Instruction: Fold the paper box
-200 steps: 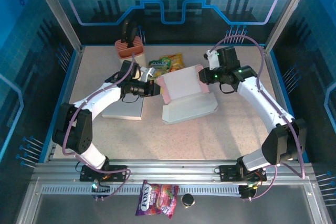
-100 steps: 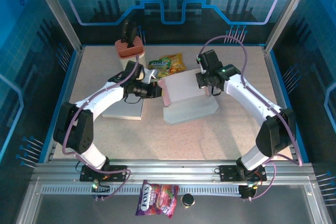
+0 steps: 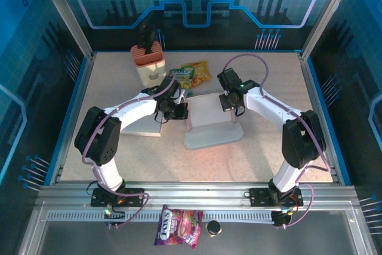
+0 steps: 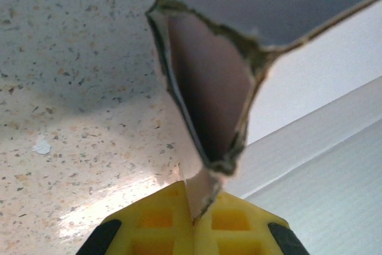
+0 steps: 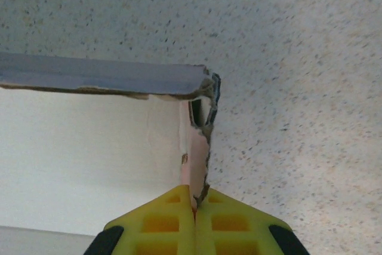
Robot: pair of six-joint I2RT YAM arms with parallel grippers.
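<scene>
Here the paper box (image 3: 212, 134) lies just nearer the arm bases than the snack packet (image 3: 191, 73), back panel raised; the left gripper (image 4: 192, 218) is clenched on its left corner flap, the right gripper (image 5: 194, 202) pinched on the right one. To fold cleanly, the two should probably move together, evenly, so the thin card neither twists nor tears.

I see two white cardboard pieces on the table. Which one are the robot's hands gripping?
The paper box in the middle, one wall folded up: left hand and right hand pinch its ends. The flat sheet lies apart, under the left arm.
</scene>
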